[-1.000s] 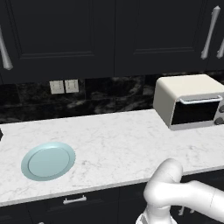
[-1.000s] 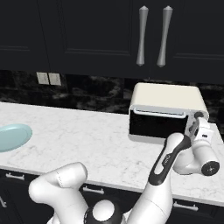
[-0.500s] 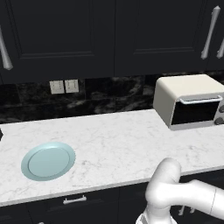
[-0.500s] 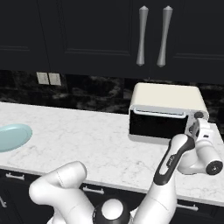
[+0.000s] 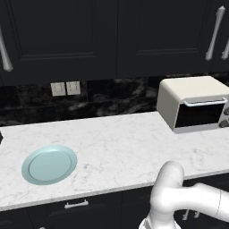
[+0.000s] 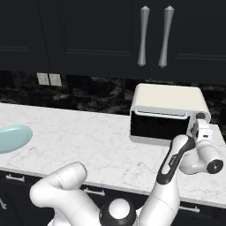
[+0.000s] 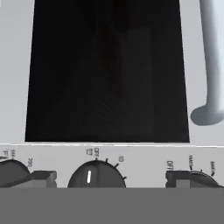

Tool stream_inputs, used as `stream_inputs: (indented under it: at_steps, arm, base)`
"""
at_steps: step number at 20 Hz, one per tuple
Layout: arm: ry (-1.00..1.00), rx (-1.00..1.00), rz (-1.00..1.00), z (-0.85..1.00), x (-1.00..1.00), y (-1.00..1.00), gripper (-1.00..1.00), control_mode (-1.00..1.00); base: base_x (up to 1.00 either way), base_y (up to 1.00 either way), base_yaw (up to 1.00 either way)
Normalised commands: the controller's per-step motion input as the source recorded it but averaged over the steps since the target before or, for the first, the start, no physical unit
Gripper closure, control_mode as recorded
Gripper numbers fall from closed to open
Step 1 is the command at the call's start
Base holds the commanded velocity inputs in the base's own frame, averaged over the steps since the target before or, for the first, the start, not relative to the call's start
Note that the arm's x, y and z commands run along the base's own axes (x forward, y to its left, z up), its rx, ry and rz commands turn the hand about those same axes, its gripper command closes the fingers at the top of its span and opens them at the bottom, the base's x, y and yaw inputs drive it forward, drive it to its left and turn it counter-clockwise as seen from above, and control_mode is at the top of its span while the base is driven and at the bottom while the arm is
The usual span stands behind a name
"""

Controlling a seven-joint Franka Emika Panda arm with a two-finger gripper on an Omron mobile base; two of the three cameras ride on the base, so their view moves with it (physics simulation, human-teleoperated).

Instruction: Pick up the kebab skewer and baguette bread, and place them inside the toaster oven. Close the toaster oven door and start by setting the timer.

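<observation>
The cream-white toaster oven (image 6: 170, 98) stands on the counter at the right, also seen in the left base view (image 5: 190, 91). The toaster oven door (image 6: 160, 126) is shut, its dark glass (image 7: 107, 70) close before the hand and its silver bar handle (image 7: 213, 57) along the right side of the hand view. My gripper (image 6: 195, 128) is at the oven's right-hand control strip. It is open, and its fingertips (image 7: 43, 177) straddle the middle dial (image 7: 97, 174). The kebab skewer and the baguette bread are out of view.
A light blue plate (image 5: 49, 163) lies bare on the left of the white marble counter (image 5: 116, 143). Dark upper cabinets with silver handles (image 6: 143, 35) hang above the oven. Two wall outlets (image 5: 65, 88) sit on the black backsplash. Two more knobs (image 7: 13, 173) flank the middle dial.
My forearm has shifted slightly up and to the right, while the hand stays at the oven's control strip. The jaws remain open and the oven door stays shut.
</observation>
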Motion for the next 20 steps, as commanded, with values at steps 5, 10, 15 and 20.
stream_inputs:
  at_steps: [5,10,15,20]
  arm:
    - [0.0,-0.06,0.0,-0.1,0.24,-0.04,-1.0,-1.0]
    - [0.0,-0.03,0.0,-0.03,0.14,-0.18,-1.0,-1.0]
    - [0.0,-0.01,0.0,-0.12,0.07,-0.26,-1.0,-1.0]
    - [0.0,0.0,0.0,-0.17,0.1,-0.11,-1.0,-1.0]
  base:
    - [0.0,0.0,0.0]
    - [0.0,0.0,0.0]
    - [0.0,0.0,0.0]
    - [0.0,0.0,0.0]
